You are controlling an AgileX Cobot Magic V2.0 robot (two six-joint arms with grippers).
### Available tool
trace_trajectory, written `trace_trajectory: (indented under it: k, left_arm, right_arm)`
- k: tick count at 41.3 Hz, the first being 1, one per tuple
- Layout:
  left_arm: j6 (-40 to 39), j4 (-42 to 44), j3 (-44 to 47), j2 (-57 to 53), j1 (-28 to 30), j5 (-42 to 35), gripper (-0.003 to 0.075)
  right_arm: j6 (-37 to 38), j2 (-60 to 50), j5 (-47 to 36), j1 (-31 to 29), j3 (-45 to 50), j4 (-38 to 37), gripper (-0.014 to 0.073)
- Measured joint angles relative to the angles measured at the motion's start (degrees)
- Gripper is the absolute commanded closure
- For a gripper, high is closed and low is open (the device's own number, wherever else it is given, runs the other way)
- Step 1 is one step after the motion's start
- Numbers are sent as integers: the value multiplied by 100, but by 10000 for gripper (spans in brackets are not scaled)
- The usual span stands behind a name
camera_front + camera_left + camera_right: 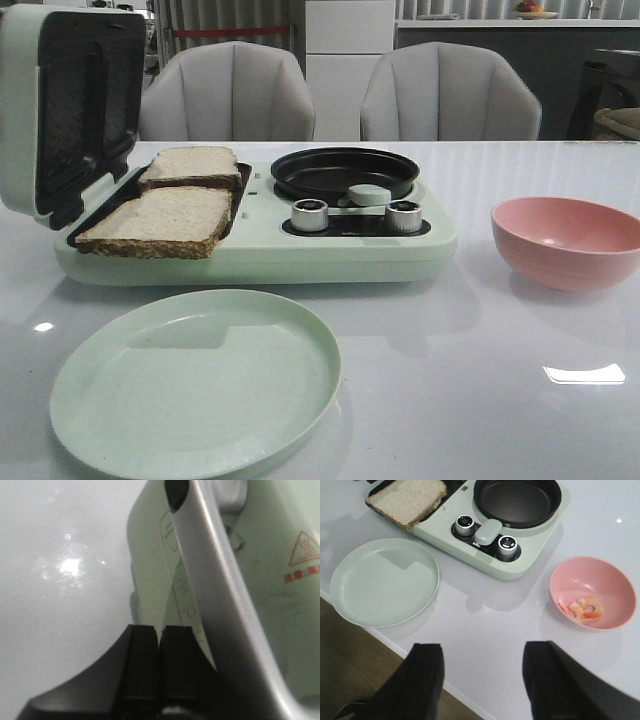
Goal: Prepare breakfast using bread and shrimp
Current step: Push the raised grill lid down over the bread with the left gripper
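1. Cooker (330,250) sits mid-tabletop (480,400) with its lid (60,100) up. It is the landmark for everything below.
2. Bread (160,222): two slices on the cooker's open grill plate, lid side. The front slice overhangs the plate's front edge a bit; the rear slice (192,166) sits behind it and looks propped up on it.
3. Pan (345,172) on the cooker's other half is bare. Two knobs (310,214) sit in front of it.
4. Shrimp (585,609): a few pieces in the pink bowl (570,240), which stands apart from the cooker on its pan side. None in the pan, none on the bread.
5. Green plate (195,380) sits in front of the cooker, nothing on it.
6. Left gripper (159,645): jaws pressed together, holding nothing, right up against the outside of the lid near its silver handle (220,575). Not visible in the front view.
7. Right gripper (482,680): jaws spread, holding nothing, hanging over the near tabletop edge, well back from the cooker, with the bowl and plate ahead of it.
8. Progress, my read: early. Bread is loaded; that's it. Left to do: get the shrimp from bowl to pan or bread, probably close the lid and cook, then plate.
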Motion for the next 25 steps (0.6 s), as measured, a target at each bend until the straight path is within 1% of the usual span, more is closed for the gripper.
trace_trajectory:
  k: [14,25]
  left_arm:
    - [0,-10,0,0,-818,0,620]
    - [0,-10,0,0,-1308,-67,619]
  right_arm:
    - [0,0,0,0,0,0,120]
    - [0,0,0,0,0,0,120]
